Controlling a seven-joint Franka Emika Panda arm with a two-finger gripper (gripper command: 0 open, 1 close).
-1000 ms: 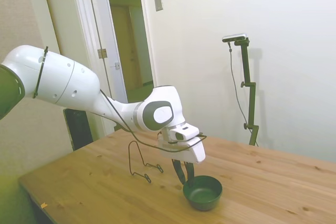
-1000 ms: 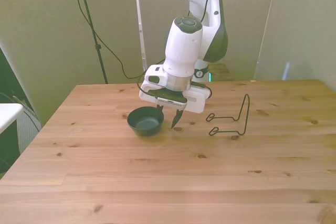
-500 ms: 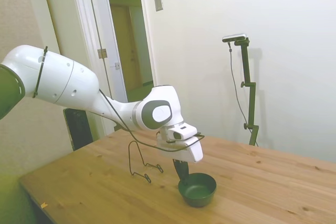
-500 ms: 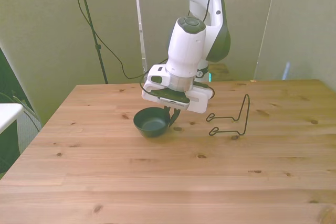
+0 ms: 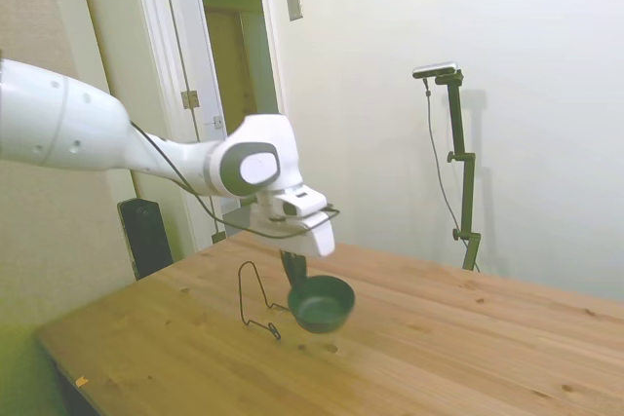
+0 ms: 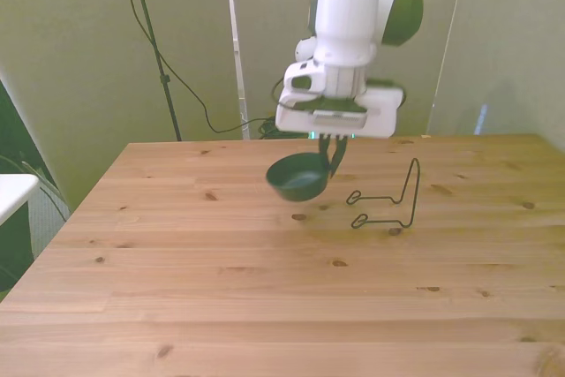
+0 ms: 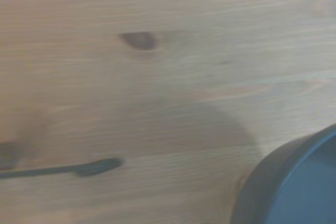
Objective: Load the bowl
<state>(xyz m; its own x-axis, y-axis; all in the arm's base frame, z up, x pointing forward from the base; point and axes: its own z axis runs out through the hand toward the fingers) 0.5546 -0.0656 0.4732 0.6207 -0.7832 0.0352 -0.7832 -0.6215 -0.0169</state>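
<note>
The dark green bowl [image 5: 322, 303] [image 6: 299, 177] hangs in the air above the wooden table, held level by its rim. My gripper [image 5: 294, 268] [image 6: 334, 151] is shut on the bowl's rim on the side toward the thin black wire rack [image 5: 258, 297] [image 6: 388, 201]. The rack stands on the table just to the front view's right of the bowl. In the wrist view a blurred part of the bowl [image 7: 294, 182] shows beside one rack wire [image 7: 63, 169], with the bowl's shadow on the wood.
The wooden table [image 6: 265, 297] stretches wide around the rack. A doorway [image 5: 234, 94] and a dark box [image 5: 146, 236] lie behind the table in the side view.
The gripper closed on the bowl's rim and lifted it off the table, carrying it up and toward the wire rack.
</note>
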